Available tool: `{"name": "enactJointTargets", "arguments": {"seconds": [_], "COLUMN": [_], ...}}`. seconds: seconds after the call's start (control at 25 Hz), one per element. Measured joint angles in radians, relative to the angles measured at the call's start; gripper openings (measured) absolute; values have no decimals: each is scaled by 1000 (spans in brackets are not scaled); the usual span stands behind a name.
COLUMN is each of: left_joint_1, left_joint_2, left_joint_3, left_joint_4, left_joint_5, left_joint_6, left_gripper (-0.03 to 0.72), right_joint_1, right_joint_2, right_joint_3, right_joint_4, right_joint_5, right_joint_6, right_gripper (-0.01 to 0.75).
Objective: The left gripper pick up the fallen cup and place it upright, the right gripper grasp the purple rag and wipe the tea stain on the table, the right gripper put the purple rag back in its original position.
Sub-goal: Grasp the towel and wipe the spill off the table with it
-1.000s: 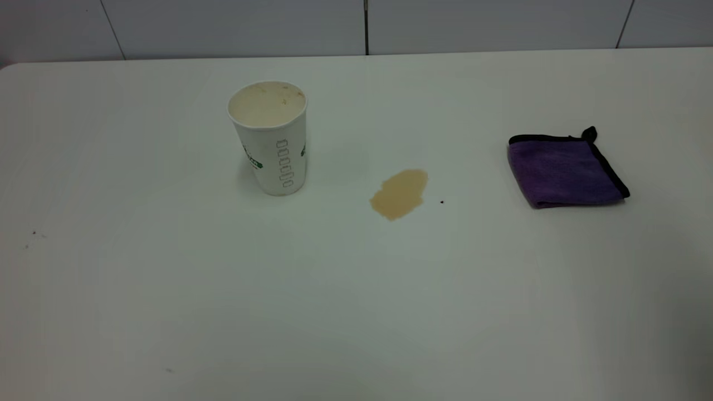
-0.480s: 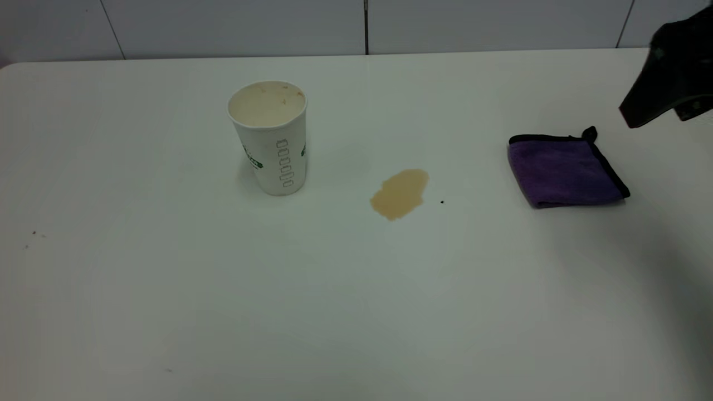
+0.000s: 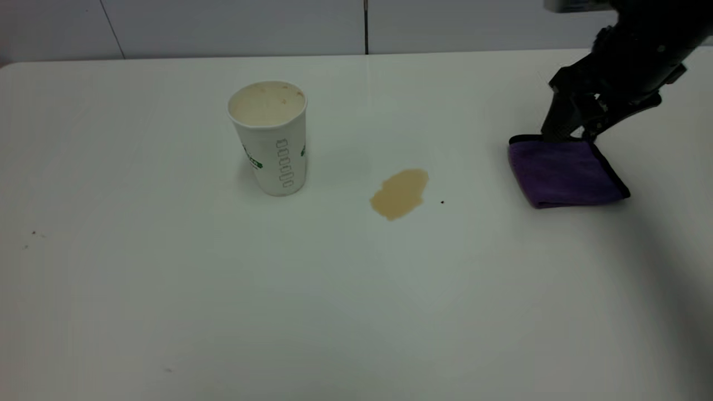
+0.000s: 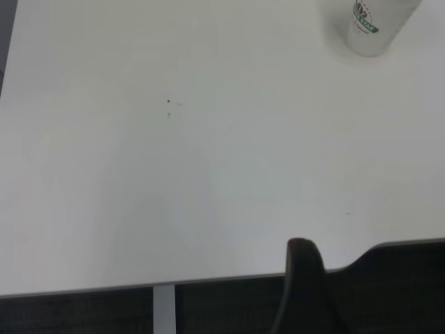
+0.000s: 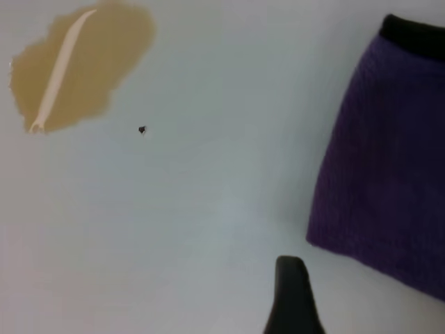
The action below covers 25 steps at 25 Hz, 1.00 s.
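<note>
The cup (image 3: 270,139) stands upright on the table (image 3: 345,312), left of centre; its base shows in the left wrist view (image 4: 379,24). The tea stain (image 3: 400,193) lies to its right and also shows in the right wrist view (image 5: 80,66). The purple rag (image 3: 565,172) lies folded at the right. My right gripper (image 3: 571,132) is open, its tips still well above the rag, hiding the loop corner. One of its fingers (image 5: 290,292) shows beside the rag (image 5: 382,160). My left gripper is out of the exterior view; one finger (image 4: 303,275) shows at the table's edge, far from the cup.
A tiny black speck (image 3: 442,202) lies just right of the stain and shows in the right wrist view (image 5: 142,130). A few small dark specks (image 3: 33,234) lie at the table's left. A grey wall runs behind the table.
My right arm has come in from the upper right and dropped toward the rag. The cup, stain and rag have not moved.
</note>
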Motion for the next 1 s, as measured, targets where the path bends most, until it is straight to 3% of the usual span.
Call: {"name": "enactJointTargets", "arguments": {"seconds": [0.4, 0.84, 1.0], "left_joint_1": [0, 0, 0], "left_joint_2": [0, 0, 0], "left_joint_3": [0, 0, 0], "left_joint_4": [0, 0, 0], "left_joint_5": [0, 0, 0], "left_joint_6": [0, 0, 0], "left_gripper": [530, 530, 530], "right_joint_1": [4, 4, 4], "right_joint_2": [235, 387, 397], "right_joint_3": [-294, -474, -485], "right_joint_4": [-383, -432, -433], "right_joint_5": [107, 196, 209], "right_joint_6": [402, 424, 426], "right_gripper": [591, 585, 502]}}
